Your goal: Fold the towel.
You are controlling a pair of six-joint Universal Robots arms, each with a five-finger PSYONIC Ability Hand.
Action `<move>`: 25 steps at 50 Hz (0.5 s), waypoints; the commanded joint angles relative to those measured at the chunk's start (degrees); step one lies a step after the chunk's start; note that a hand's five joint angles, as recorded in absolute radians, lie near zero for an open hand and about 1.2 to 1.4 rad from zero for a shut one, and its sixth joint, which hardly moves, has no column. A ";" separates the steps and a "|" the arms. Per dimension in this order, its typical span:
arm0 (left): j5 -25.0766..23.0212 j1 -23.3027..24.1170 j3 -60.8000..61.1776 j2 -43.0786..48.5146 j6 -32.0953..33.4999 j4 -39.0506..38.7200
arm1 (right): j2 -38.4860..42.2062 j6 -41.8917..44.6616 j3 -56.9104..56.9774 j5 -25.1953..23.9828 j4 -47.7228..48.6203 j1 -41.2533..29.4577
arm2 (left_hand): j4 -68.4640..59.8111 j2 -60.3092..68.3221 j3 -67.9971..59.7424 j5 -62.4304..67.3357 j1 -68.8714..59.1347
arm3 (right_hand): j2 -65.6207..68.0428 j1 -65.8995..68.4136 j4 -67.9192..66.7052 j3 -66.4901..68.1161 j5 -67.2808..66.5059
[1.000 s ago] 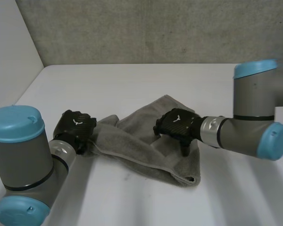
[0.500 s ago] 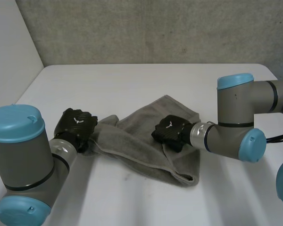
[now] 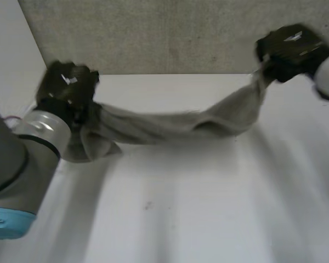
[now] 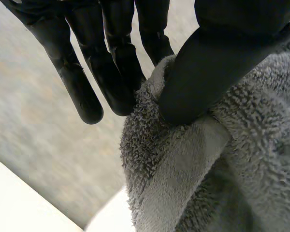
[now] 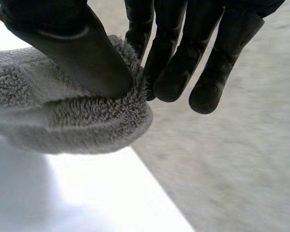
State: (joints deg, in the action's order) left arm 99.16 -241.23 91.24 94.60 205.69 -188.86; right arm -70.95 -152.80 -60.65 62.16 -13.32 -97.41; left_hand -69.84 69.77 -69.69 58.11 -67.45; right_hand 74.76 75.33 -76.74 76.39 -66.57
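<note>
The grey towel hangs in the air as a sagging band between my two hands, above the white table. My left hand is raised at the left and pinches one end of it. In the left wrist view the thumb presses the towel against the fingers. My right hand is lifted high at the far right and holds the other end. In the right wrist view its thumb clamps the towel's edge against the fingers.
A grey wall rises behind the table's far edge. A white side wall stands at the left. The left arm reaches up along the left side.
Both hands have risen from the table and moved apart, lifting the towel and stretching it between them. The right hand, resting on the towel a second ago, closed on its edge.
</note>
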 commanded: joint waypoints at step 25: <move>-11.01 -4.60 -6.87 12.89 -11.27 23.54 | 1.17 23.16 -7.64 -3.81 -19.20 2.05 | -10.16 10.23 -10.31 11.89 -12.55 | 5.24 4.67 -3.26 3.61 -3.43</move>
State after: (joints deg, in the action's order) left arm 88.26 -245.04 90.55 98.57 194.58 -162.01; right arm -78.77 -126.84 -74.02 56.50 -36.70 -91.47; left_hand -69.85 69.77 -69.70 58.11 -67.45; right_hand 74.76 75.34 -76.74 76.39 -66.71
